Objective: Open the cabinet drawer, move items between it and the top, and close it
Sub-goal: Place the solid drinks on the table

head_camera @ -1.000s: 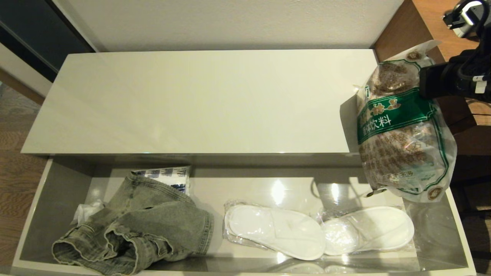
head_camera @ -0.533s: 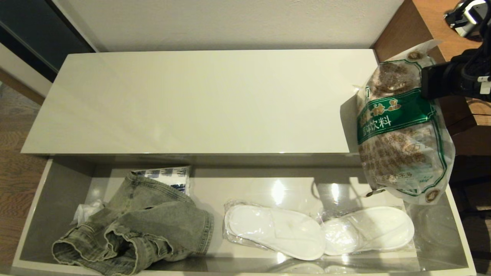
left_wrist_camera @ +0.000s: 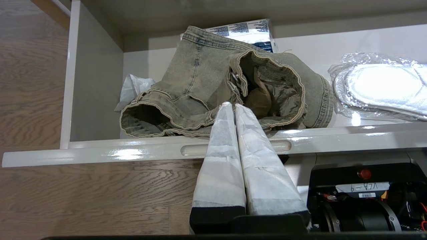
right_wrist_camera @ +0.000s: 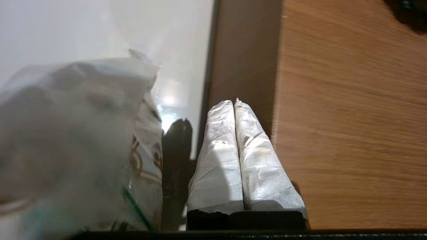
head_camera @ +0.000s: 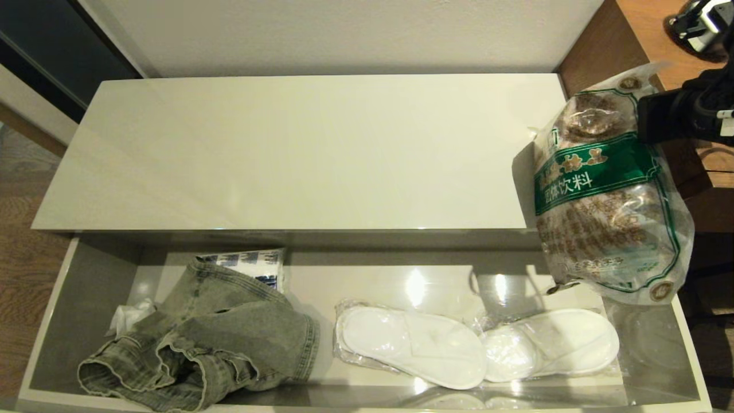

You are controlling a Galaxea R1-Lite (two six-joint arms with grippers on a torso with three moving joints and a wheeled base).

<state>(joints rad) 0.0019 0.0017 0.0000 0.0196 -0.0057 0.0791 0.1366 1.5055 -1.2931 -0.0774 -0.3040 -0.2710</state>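
From the head camera you see the drawer [head_camera: 74, 298] pulled fully out below the top [head_camera: 298, 155]. The bag [head_camera: 608, 195] hangs in the air at the right end, overlapping the top's right edge and the drawer's right rear corner, its upper part against your right arm's dark body [head_camera: 682, 117]. The gripper itself is hidden there. The jeans [head_camera: 212, 338] lie crumpled at the drawer's left, with white slippers [head_camera: 476, 347] in plastic to their right and a printed white pack [head_camera: 252, 264] behind them.

In the left wrist view your left gripper [left_wrist_camera: 233, 108] sits in front of the drawer's face, fingers pressed together with nothing between them — tips pointing at the jeans [left_wrist_camera: 217, 90], just above the face's oblong notch [left_wrist_camera: 193, 150].

In the right wrist view your right gripper [right_wrist_camera: 233, 103] shows its fingers closed flat on each other, tips over the edge of a brown wooden surface [right_wrist_camera: 350, 116]. The bag [right_wrist_camera: 76, 146] hangs close beside the fingers, not between their visible tips — where it is held you cannot tell.
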